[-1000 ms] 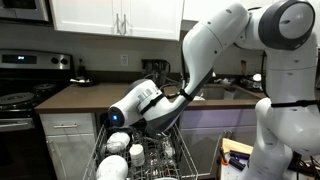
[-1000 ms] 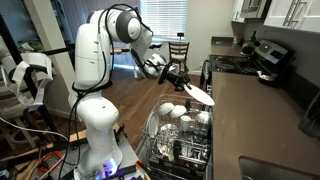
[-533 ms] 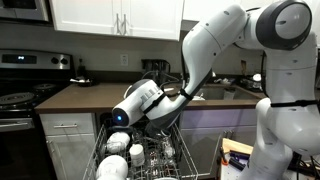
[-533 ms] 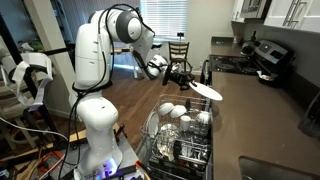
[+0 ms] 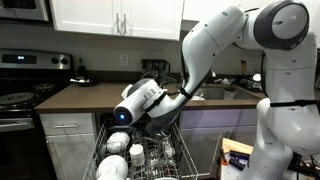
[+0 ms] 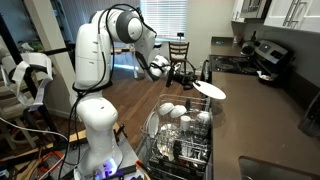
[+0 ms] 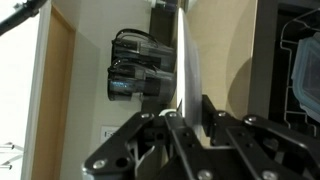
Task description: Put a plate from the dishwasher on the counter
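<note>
Gripping the plate (image 6: 209, 89) by one edge, the jaws are closed on its rim. The wrist view shows the plate (image 7: 187, 60) edge-on, a thin white line rising from between the two fingers (image 7: 165, 125). A pinch on the rim suits such a flat, thin dish, since it leaves the underside free to meet a surface. In an exterior view the plate hangs in the air, nearly flat and slightly tilted. It is clear above the dishwasher (image 6: 160, 150) with its rack of white bowls (image 6: 172, 110), and close to the near edge of the dark brown countertop (image 6: 260, 120), touching neither. That height appears chosen to clear the dishes standing in the rack. The plate is already out of the rack, so the task looks to be at the carry, with the set-down not yet done. The next move would need the plate brought over the countertop and levelled before the jaws let go, because a tilted release could let it slide or clatter.
</note>
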`<move>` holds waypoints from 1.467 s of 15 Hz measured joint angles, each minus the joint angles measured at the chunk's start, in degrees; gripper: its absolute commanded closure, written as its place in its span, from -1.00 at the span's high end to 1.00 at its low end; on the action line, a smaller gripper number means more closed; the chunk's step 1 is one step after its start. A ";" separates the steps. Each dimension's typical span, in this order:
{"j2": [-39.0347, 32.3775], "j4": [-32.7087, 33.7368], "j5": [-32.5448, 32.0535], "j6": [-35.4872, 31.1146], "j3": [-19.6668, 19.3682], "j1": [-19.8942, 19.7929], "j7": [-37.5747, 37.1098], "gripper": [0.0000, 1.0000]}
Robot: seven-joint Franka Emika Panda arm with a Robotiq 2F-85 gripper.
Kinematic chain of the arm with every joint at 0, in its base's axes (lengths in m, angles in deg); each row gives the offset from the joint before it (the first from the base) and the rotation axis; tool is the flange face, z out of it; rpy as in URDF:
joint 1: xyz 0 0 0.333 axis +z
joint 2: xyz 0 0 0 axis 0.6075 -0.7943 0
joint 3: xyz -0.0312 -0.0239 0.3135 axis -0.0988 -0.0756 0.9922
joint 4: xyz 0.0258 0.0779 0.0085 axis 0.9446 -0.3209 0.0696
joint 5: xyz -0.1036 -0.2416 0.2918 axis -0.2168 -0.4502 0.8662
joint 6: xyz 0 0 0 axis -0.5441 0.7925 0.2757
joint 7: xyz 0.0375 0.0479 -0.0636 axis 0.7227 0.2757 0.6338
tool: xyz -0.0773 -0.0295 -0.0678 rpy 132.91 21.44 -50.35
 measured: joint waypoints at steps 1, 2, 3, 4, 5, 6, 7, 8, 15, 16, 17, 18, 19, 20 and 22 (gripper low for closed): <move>0.00 -0.02 -0.33 -0.81 -0.10 -0.32 -0.31 -0.93; 0.00 -0.06 -0.79 -1.53 -0.17 -0.66 -0.54 -0.93; 0.00 -0.13 -1.32 -2.25 -0.34 -0.99 -0.72 -0.93; 0.00 -0.21 -1.80 -3.02 -0.55 -1.33 -0.76 -0.93; 0.00 -0.27 -2.15 -3.71 -0.83 -1.60 -0.77 -0.93; 0.00 -0.29 -2.34 -4.31 -1.03 -2.00 -0.77 -0.93; 0.00 -0.29 -2.42 -4.88 -1.30 -2.36 -0.77 -0.71; 0.00 -0.29 -2.43 -5.31 -1.47 -2.76 -0.77 -0.71; -0.05 -0.31 -2.28 -5.54 -1.62 -3.11 -0.77 -0.93; -0.24 -0.31 -2.18 -5.54 -1.59 -3.11 -0.77 -0.93; -0.51 -0.31 -2.18 -5.60 -1.59 -3.11 -0.77 -0.93; -0.85 -0.30 -2.18 -5.69 -1.59 -3.11 -0.77 -0.93; -1.23 -0.29 -2.19 -5.72 -1.60 -3.12 -0.77 -0.93; -1.63 -0.26 -2.22 -5.72 -1.63 -3.13 -0.77 -0.93; -2.47 -0.02 -2.35 -5.73 -1.73 -3.22 -0.78 -0.93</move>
